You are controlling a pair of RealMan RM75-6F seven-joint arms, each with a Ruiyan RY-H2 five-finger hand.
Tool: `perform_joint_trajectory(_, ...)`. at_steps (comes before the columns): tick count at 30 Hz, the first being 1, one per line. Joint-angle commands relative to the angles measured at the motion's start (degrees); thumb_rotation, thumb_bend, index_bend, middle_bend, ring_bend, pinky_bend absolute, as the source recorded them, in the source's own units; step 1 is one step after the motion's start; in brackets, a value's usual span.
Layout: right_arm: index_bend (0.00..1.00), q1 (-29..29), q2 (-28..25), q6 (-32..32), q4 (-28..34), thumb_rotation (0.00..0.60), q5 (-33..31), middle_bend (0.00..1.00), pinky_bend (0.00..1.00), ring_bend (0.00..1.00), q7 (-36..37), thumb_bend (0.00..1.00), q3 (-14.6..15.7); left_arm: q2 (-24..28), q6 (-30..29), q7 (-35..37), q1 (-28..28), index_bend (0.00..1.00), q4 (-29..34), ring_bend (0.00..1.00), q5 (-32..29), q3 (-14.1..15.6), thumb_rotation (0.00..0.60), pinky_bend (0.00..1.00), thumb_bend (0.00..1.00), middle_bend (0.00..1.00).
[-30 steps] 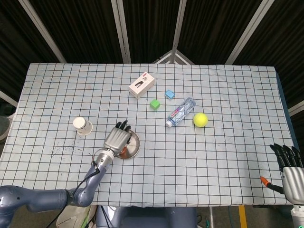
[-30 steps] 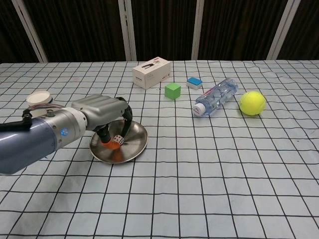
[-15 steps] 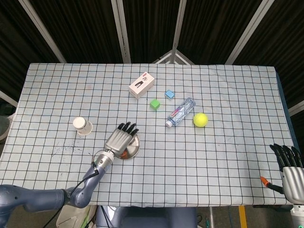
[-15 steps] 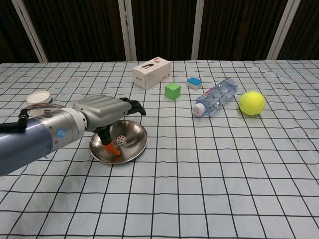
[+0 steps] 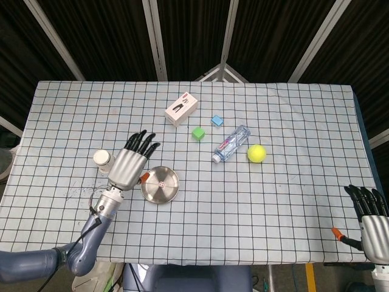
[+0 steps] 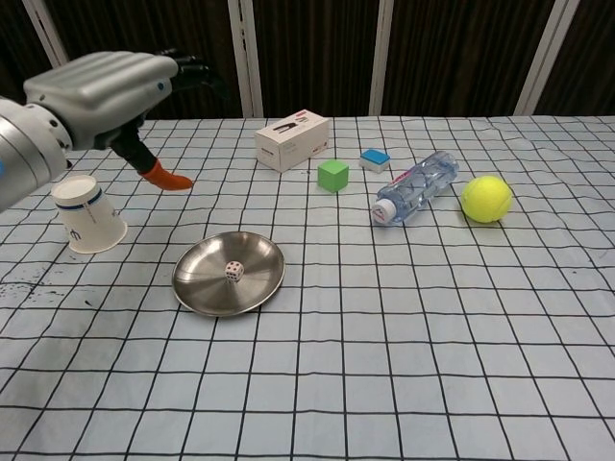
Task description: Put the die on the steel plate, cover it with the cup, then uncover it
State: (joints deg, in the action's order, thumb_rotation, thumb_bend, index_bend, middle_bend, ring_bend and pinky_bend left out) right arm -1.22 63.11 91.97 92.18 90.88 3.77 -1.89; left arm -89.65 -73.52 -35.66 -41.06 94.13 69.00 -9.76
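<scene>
Chest view: cup (image 6: 88, 213) upside down left of steel plate (image 6: 197, 286).

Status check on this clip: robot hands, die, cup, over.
Left robot hand open, raised above the table; right robot hand idle at the table edge. Die on steel plate. Cup upside down beside the plate, path clear.

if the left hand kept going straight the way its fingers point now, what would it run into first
Probably nothing: in the head view the left hand points up-table, passing right of the paper cup and near the left edge of the white box. Its height above the table is unclear.
</scene>
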Motion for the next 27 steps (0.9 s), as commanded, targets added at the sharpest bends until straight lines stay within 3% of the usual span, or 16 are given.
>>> perform_joint_trajectory(1,0.12,-0.1,-0.1,0.1,0.3,0.600,-0.1,0.14,0.03,0.10,-0.2,0.13,0.0,7.5,3.6,-3.1,1.5,0.18,4.6,0.00,-10.6,-2.1,0.600,0.11,0.26,0.07)
perform_joint_trajectory(9,0.12,0.2,-0.2,-1.5,0.4,0.600,-1.2,0.14,0.03,0.10,-0.8,0.13,0.1,13.8,9.3,-16.0,-3.0,0.18,5.4,0.00,-30.1,-4.8,0.600,0.10,0.26,0.04)
perform_joint_trajectory(16,0.12,0.6,0.3,-2.8,-0.1,0.600,-2.0,0.14,0.03,0.10,-1.6,0.13,0.2,14.7,12.0,-19.5,-7.1,0.17,5.2,0.00,-43.9,-6.8,0.600,0.10,0.26,0.09)
perform_joint_trajectory(21,0.12,0.6,0.5,-3.1,-0.5,0.600,-2.5,0.14,0.03,0.10,-1.4,0.13,0.0,14.8,12.4,-20.6,-8.5,0.16,4.0,0.02,-47.9,-6.2,0.600,0.13,0.26,0.11)
perform_joint_trajectory(27,0.12,0.7,0.8,-3.5,-0.8,0.600,-2.6,0.14,0.03,0.10,-1.8,0.13,0.1,14.0,13.1,-19.7,-8.9,0.11,2.1,0.09,-48.3,-4.7,0.600,0.22,0.26,0.12)
